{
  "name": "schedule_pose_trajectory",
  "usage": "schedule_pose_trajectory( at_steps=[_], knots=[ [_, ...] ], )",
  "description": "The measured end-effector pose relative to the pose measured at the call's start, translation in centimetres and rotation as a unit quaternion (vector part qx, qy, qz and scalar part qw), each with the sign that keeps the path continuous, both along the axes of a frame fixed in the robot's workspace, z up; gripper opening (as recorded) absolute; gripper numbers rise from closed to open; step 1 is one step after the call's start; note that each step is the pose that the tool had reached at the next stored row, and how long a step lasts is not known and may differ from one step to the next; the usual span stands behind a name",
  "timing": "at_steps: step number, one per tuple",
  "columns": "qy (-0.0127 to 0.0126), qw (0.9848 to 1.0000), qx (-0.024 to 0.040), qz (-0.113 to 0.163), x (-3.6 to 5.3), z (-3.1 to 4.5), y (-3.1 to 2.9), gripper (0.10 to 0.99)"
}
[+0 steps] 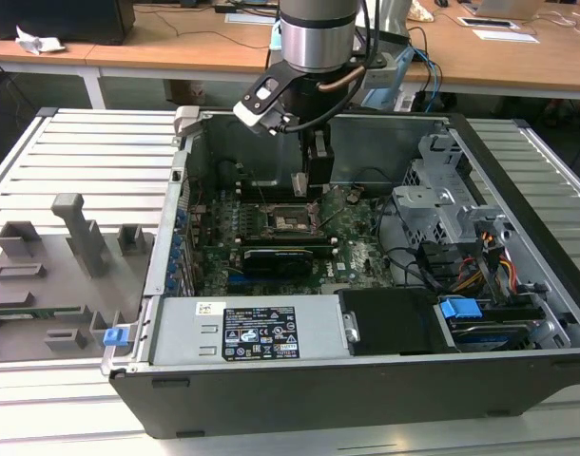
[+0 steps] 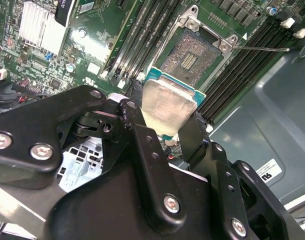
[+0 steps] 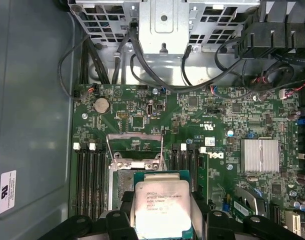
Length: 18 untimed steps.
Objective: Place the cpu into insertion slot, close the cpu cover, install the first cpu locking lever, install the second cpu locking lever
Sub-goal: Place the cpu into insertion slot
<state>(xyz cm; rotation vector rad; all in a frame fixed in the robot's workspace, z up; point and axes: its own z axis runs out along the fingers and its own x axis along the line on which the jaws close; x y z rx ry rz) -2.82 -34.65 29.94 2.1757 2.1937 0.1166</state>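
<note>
My gripper [image 2: 162, 120] is shut on the cpu [image 2: 168, 106], a small square chip with a pale metal top and a teal edge, pinched between two black fingers [image 2: 134, 116]. In the first wrist view the cpu [image 3: 162, 207] hangs in the gripper [image 3: 162, 212] just over the insertion slot [image 3: 119, 189], partly hiding it. The second wrist view has the dark insertion slot [image 2: 191, 56] uncovered a short way beyond the chip. The cpu cover [image 3: 135, 146] stands raised at the socket's far edge. A thin locking lever [image 2: 265, 48] sticks out sideways. In the exterior view the gripper [image 1: 314, 190] hovers above the socket [image 1: 288, 220].
The open computer case [image 1: 518, 380] walls in the board. A long black card [image 1: 280, 256] lies near the socket, with a silver power supply [image 1: 252, 328] in front of it. The drive cage [image 1: 442, 209] and cables are at the exterior view's right. A heat sink [image 3: 260, 155] and memory slots [image 3: 90, 175] flank the socket.
</note>
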Motion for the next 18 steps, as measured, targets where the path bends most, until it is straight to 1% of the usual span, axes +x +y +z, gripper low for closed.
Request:
schedule_pose_trajectory(
  at_steps=[18],
  knots=[
    [-0.0001,1.0,0.0,-0.002,0.0,-0.29,0.0,0.533]
  ],
)
